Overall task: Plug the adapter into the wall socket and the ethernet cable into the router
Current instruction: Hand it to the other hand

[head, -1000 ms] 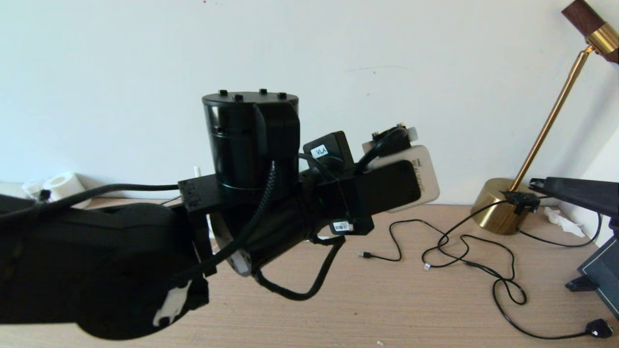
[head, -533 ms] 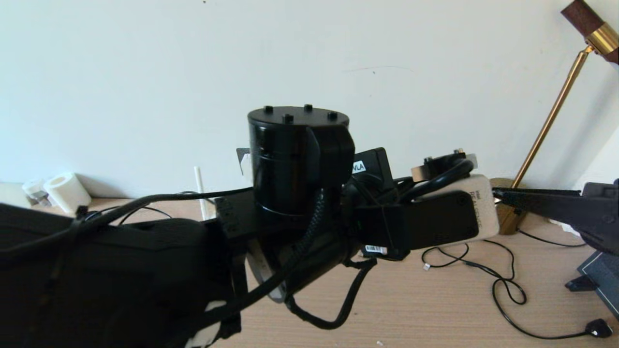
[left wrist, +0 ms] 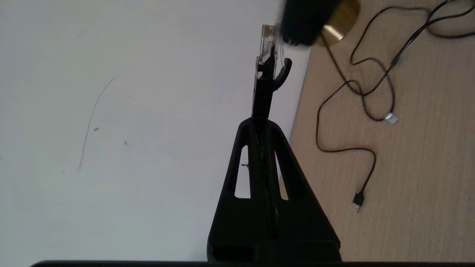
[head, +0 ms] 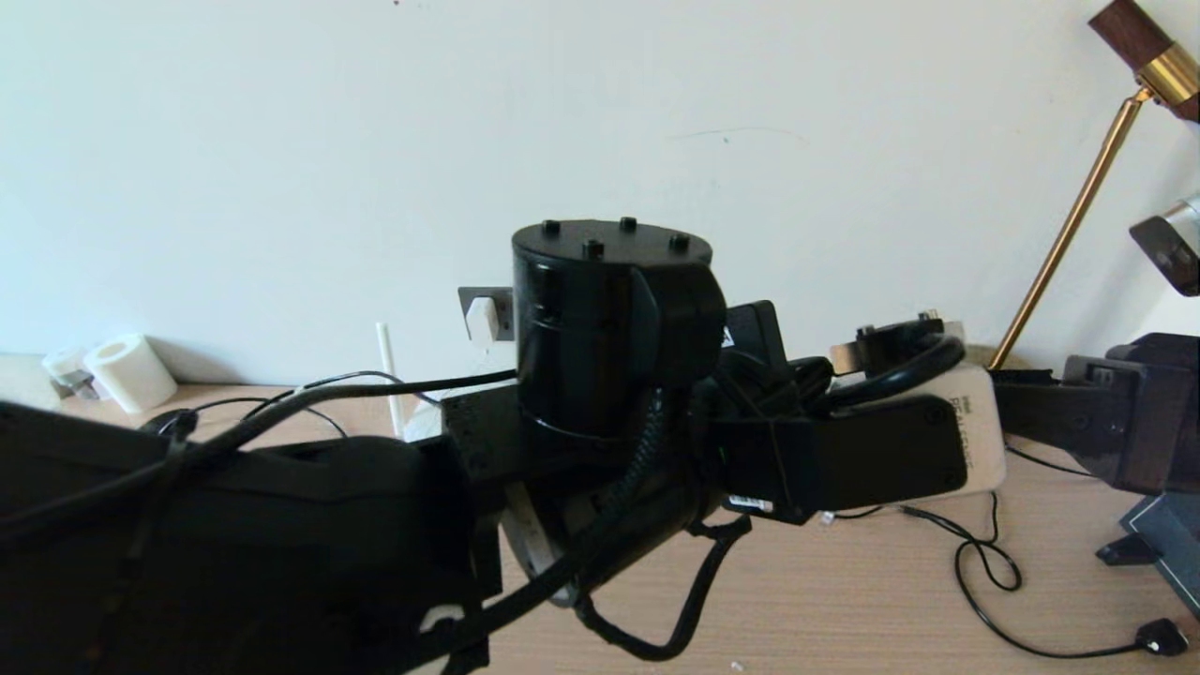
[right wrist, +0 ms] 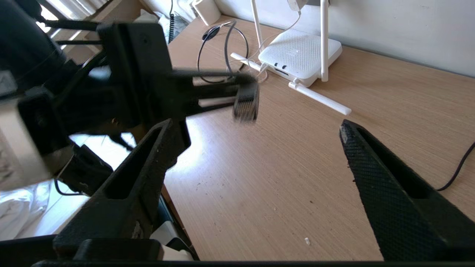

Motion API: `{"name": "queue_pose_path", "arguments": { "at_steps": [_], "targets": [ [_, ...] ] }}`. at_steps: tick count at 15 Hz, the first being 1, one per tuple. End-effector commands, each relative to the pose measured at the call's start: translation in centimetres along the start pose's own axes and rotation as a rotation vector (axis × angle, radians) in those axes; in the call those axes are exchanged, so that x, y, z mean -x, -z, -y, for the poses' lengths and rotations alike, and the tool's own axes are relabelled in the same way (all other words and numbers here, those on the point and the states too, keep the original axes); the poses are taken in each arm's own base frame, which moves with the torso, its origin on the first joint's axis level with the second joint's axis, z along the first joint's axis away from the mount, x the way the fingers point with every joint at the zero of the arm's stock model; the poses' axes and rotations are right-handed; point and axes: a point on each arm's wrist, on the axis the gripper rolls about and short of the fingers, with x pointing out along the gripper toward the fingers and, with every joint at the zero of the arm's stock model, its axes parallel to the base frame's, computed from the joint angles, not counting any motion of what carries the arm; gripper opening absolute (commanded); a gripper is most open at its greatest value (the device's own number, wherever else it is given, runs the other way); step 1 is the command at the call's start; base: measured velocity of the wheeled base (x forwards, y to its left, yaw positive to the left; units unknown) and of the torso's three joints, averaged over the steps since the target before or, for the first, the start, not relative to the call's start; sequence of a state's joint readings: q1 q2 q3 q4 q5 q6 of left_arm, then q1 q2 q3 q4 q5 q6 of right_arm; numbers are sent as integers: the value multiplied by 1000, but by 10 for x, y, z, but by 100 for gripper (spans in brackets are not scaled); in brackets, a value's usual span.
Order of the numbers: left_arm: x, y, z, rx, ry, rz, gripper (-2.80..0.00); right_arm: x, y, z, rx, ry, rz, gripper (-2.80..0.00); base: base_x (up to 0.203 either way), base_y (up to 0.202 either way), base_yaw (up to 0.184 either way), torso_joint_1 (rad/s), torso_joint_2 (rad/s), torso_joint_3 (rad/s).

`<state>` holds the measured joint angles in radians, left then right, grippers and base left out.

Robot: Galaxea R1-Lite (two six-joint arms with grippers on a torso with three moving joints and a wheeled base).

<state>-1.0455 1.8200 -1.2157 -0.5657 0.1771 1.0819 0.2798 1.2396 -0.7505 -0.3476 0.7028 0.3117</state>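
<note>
The left gripper (left wrist: 261, 122) was pressed shut on the cable (left wrist: 268, 63), its matte black, triangular, slotted fingers (left wrist: 248, 148) meeting along one seam; the black boot with a curved latch and a clear plastic connector tip stuck out beyond the fingertips, held in the air in front of the pale, faintly scratched wall. In the head view the left arm, a bulk of glossy black cylinder and braided hose, crossed the middle and hid most of the desk behind it. Just past its edge the grey socket (head: 483, 302) sat on the wall with the white, rounded adapter (head: 484, 321) already seated in it. The right gripper (right wrist: 256, 148) hung wide open above the desk (right wrist: 282, 178), its long wedge fingers faced with cross-hatched black pads (right wrist: 374, 174). Its wrist view showed the router (right wrist: 300, 55), a flat white box with a dotted top and dark ports on the near edge, lying by the wall with two slim antennas upright and two lying flat on the wood-grain surface. Thin black cords (head: 975, 562) looped loosely over the desk on the right, one ending in a small plug, near the round brass base of a lamp (head: 1078, 216). A white paper roll (head: 127, 370) stood at the far left by the wall.
</note>
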Motion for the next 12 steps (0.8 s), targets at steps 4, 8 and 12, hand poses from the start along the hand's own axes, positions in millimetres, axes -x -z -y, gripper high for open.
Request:
{"name": "queue_pose_path", "arguments": {
  "at_steps": [4, 8, 12],
  "targets": [
    [2, -3, 1, -5, 4, 15, -280, -4, -2, 1, 2, 11, 5, 0, 0, 0, 0, 0, 0, 0],
    [3, -4, 1, -5, 4, 18, -280, -6, -1, -2, 3, 0, -2, 0, 0, 0, 0, 0, 0, 0],
    [6, -3, 3, -7, 12, 18, -280, -11, 1, -8, 13, -4, -7, -242, 0, 0, 0, 0, 0, 0]
  ]
}}
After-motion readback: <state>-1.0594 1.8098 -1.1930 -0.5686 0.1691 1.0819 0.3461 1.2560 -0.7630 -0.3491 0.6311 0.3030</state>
